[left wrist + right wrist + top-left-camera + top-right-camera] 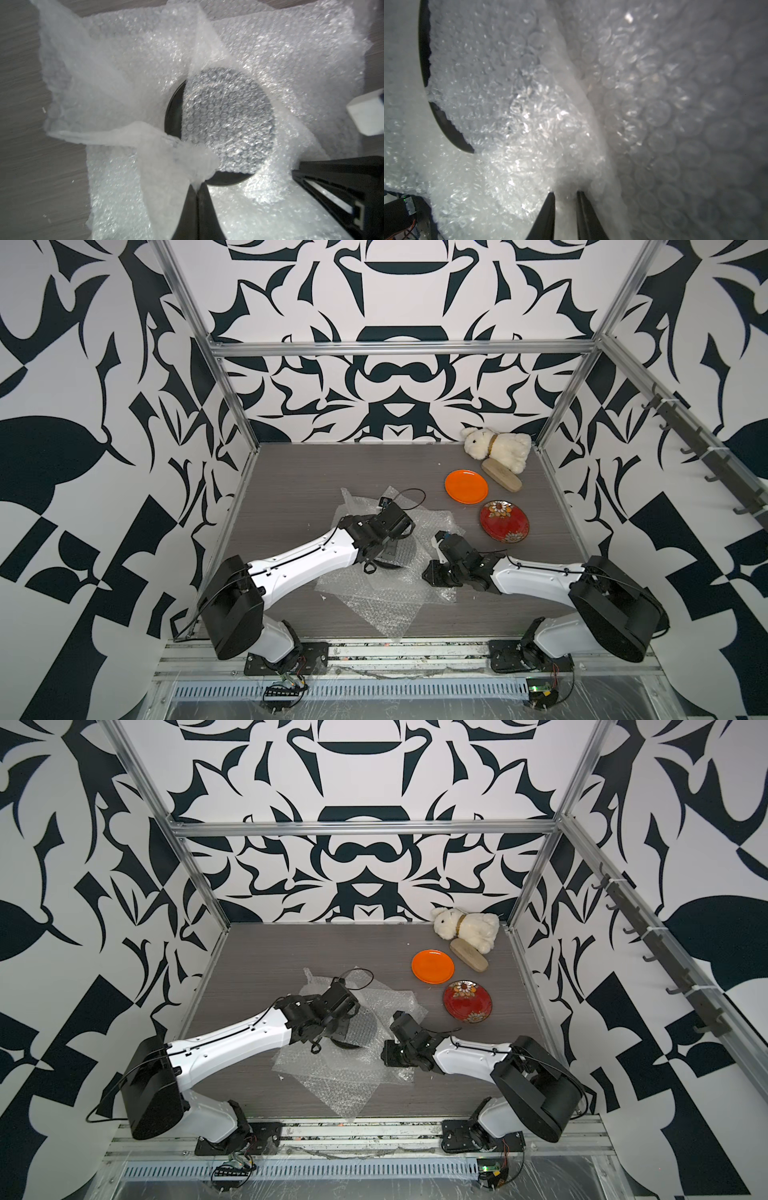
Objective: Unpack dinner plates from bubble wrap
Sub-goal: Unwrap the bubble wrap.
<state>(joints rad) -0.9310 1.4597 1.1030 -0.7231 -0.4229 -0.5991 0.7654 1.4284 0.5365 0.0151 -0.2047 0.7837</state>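
Left end effector point(197, 186) pinches a fold of bubble wrap point(124, 62); right end effector rests part open on the wrap.

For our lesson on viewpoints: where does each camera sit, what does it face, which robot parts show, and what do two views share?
Top views: high above the robot's bases, looking down at the table; left arm and right arm both show.
Left wrist: on the left arm, looking along the left gripper, shut on bubble wrap over the black plate.
Right wrist: on the right arm, close in; right gripper rests part open on the bubble wrap.
Shared: both wrist views show the black plate's rim.
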